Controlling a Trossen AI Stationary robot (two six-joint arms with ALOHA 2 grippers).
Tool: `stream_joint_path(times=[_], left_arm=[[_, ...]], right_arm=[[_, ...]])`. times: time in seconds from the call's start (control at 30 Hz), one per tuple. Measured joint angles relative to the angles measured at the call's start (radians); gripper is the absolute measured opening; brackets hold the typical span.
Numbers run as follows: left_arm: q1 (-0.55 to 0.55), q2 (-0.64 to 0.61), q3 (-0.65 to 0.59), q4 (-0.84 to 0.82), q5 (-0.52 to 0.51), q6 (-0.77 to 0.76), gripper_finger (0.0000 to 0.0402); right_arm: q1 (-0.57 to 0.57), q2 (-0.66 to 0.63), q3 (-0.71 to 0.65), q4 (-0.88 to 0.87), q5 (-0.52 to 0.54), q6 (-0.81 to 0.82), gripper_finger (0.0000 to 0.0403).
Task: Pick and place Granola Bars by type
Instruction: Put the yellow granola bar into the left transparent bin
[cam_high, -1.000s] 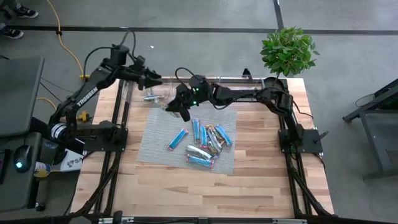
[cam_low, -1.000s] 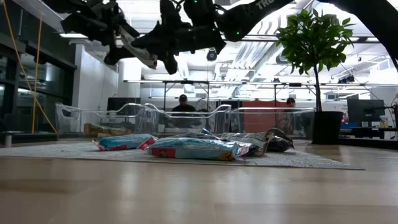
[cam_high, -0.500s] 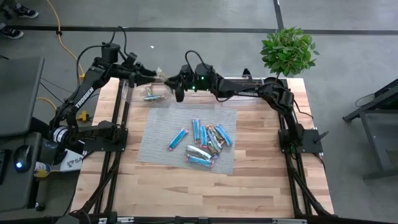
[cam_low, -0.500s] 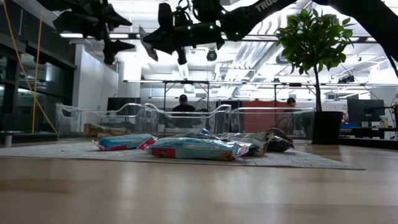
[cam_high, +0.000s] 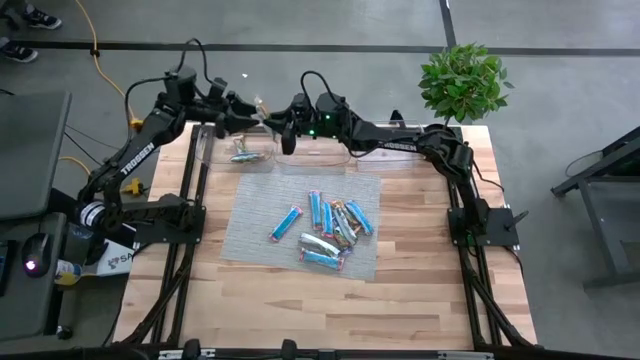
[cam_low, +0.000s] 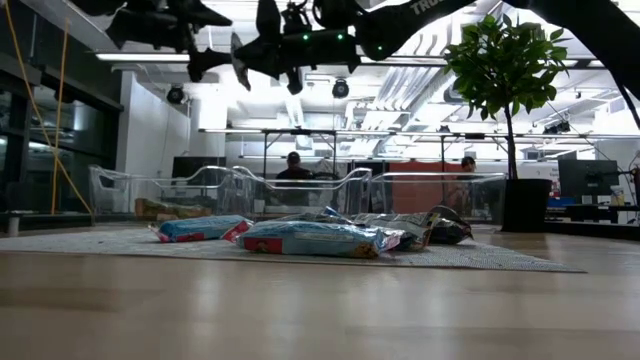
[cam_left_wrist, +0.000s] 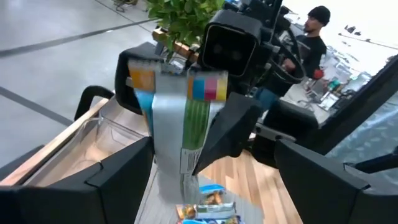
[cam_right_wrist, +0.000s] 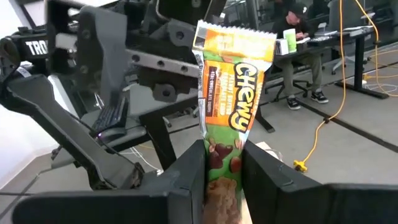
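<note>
— Right gripper (cam_high: 268, 122) first: where is it?
— Raised above the table's far edge, toward the far left corner, over the clear bins (cam_high: 300, 152). Its fingers (cam_right_wrist: 186, 180) are clamped on one granola bar (cam_right_wrist: 229, 106) in an orange and green wrapper, which stands up from between them.

— And the left gripper (cam_high: 250, 110)?
— Also up in the air over the far left corner, tip to tip with the right one. Its fingers (cam_left_wrist: 106, 180) are spread wide on either side of the held bar, whose silvery back (cam_left_wrist: 180, 130) shows in the left wrist view. I cannot tell whether they touch it.

— Where are the other bars?
— Most lie in a loose cluster (cam_high: 330, 228) on the grey mat (cam_high: 250, 230) in the middle of the table, several overlapping. One blue bar (cam_high: 286, 222) lies apart from them, toward the mat's left side. Another bar (cam_high: 240, 156) rests inside the leftmost clear bin.

— Anything else on the table?
— A potted plant (cam_high: 462, 80) at the far right corner.

— And beyond it?
— Two people (cam_low: 293, 166) sit at desks in the room behind.
</note>
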Motion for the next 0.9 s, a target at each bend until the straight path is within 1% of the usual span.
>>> stream_joint_path(times=[0.13, 0.3, 0.43, 0.63, 0.73, 0.9], left_arm=[[-0.046, 0.014, 0.0, 0.002, -0.038, 0.0, 0.033], [-0.102, 0.05, 0.0, 0.005, -0.126, 0.013, 0.033], [-0.125, 0.063, 0.0, 0.047, -0.172, 0.018, 0.033], [-0.124, 0.064, 0.0, 0.086, -0.182, 0.018, 0.0328], [-0.124, 0.064, 0.0, 0.097, -0.182, 0.018, 0.0313], [-0.124, 0.064, 0.0, 0.097, -0.154, 0.018, 0.0264]], right_arm=[[0.0, 0.0, 0.0, 0.0, -0.001, 0.013, 0.0078], [0.008, 0.0, 0.0, 0.003, -0.005, 0.014, 0.0078], [0.013, 0.0, 0.0, 0.001, -0.021, 0.014, 0.0078], [0.013, 0.0, 0.0, -0.015, -0.035, 0.025, 0.0078], [0.013, 0.001, 0.0, -0.025, -0.042, 0.025, 0.0078], [0.013, 0.001, 0.0, -0.035, -0.047, 0.023, 0.0078]])
